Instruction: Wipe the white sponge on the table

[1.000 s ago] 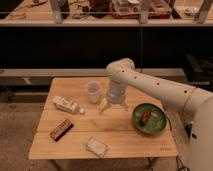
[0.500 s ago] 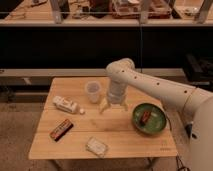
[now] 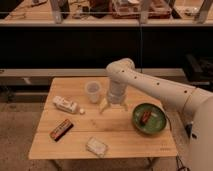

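Nothing has moved: the end effector (image 3: 114,107) hangs spread wide, empty, above the worktop (image 3: 125,136); white sponge (image 3: 97,147) untouched at its seven o'clock.

The table (image 3: 125,142) is pale wood, matt, with plank seams and grain showing. The sponge (image 3: 96,147), near the front edge, looks soft and dull white. The cup (image 3: 93,91) is translucent plastic. The bar (image 3: 61,129) has a brown-red wrapper. The bowl (image 3: 137,123) at right is green and smooth. The gripper (image 3: 114,107), over the table's middle with jaws spread, and the arm (image 3: 150,87) wear smooth off-white shells. The far posts (image 3: 56,10) look like metal.
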`<state>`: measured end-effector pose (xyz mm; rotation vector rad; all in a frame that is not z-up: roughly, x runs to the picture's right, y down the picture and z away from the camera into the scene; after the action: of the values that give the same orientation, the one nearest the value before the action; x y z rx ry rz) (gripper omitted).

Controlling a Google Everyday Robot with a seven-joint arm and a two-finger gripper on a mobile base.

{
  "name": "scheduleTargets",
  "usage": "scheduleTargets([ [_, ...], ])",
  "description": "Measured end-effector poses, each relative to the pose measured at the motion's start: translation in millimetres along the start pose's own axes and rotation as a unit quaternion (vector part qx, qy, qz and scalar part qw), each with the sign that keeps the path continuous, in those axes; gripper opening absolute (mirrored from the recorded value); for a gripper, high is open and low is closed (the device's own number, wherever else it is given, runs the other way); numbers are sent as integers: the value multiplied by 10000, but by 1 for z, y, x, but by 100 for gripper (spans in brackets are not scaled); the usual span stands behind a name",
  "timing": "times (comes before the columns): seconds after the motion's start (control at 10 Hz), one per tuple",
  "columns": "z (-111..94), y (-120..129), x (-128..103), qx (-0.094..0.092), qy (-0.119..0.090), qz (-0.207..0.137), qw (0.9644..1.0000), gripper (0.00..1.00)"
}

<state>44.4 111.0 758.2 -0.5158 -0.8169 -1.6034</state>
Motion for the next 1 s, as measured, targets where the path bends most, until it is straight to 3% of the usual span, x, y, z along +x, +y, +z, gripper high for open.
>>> scheduleTargets([
  [0.5,-1,0,-1,-31,12,-38,10000,80],
  [0.7,1,-9,-5,-159,178,-447,9987,80],
  [0.9,15,-37,-27,-245,518,-1439,9879,80],
  [1.0,25,-49,-44,-307,681,-1955,9778,80],
])
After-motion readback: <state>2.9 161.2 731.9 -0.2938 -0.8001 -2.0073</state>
